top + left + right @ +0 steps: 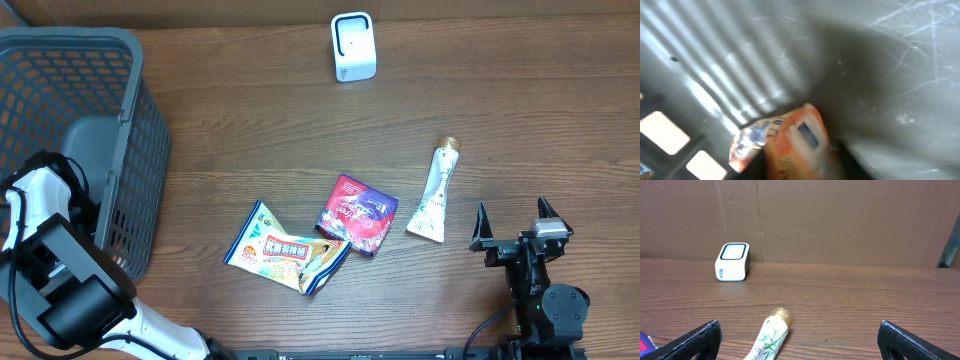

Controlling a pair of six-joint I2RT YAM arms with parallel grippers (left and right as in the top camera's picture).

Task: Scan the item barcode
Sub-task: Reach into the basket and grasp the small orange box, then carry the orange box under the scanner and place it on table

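Pinching a blurred orange packet [796,137], silver-crimped and blue-labelled, left gripper [800,164] inside grey basket [880,60]; right gripper [798,331] agape.

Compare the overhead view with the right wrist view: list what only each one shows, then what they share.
Only overhead: the gray basket, the left arm reaching into it, the yellow snack packet. Only right wrist: the printed side of the white scanner and a gray post at the right edge. Both: that scanner, the gold-capped tube, the wooden table and the right gripper, jaws open.
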